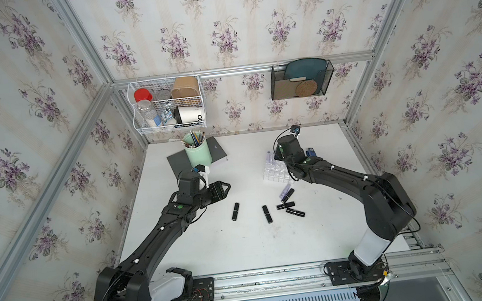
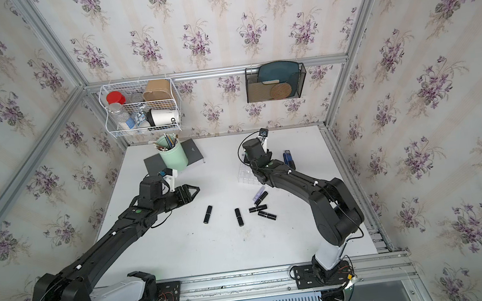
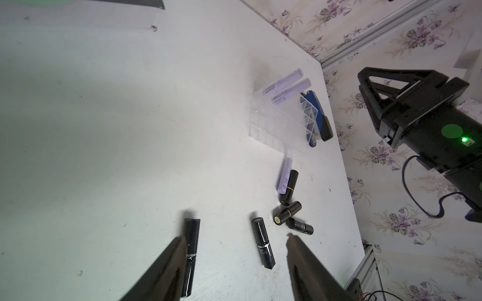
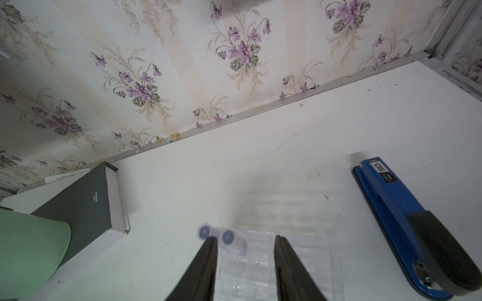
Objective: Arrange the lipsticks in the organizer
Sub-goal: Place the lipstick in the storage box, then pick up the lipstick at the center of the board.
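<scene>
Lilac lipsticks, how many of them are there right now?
3. Two lilac lipsticks stand side by side in the organizer; the third lies on the table just outside it, beside a black lipstick. No others seem hidden.

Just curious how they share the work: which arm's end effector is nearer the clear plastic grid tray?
Right. The right end effector hangs directly over the clear plastic grid tray; the left end effector hovers well away, by the loose black tubes.
</scene>
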{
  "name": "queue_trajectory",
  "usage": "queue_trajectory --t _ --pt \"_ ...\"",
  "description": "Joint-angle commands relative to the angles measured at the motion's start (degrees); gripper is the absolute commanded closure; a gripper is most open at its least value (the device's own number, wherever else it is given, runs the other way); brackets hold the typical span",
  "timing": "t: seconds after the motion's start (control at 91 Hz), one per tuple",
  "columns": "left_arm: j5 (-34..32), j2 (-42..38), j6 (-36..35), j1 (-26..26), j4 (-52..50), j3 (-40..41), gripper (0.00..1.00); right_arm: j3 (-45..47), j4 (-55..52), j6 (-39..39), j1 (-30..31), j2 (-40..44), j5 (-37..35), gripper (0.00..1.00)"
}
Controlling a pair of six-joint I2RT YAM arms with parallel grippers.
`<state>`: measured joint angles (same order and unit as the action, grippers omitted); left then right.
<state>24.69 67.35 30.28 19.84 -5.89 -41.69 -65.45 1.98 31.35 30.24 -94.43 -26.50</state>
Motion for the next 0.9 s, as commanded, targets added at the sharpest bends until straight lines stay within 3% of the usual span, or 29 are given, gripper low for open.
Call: queue_trajectory --t 0.0,0.209,0.473,0.89 --pt "-2.21 1.41 -9.99 3.71 -2.39 -3.37 0.36 3.77 -3.36 1.55 -2.37 4.61 3.72 0.6" --pt "0.5 11.59 -15.17 12.02 -2.79 -11.25 0.37 14.04 -9.29 6.3 -6.4 13.91 16.15 0.64" --pt "-3.77 28.57 -16.64 22.67 -9.75 -25.27 0.48 21.41 -12.92 4.96 -8.42 22.61 17.37 0.66" --pt "-9.81 44.28 -19.18 26.94 -15.42 -39.25 0.54 23.99 -10.0 3.85 -9.92 21.67 21.11 0.68"
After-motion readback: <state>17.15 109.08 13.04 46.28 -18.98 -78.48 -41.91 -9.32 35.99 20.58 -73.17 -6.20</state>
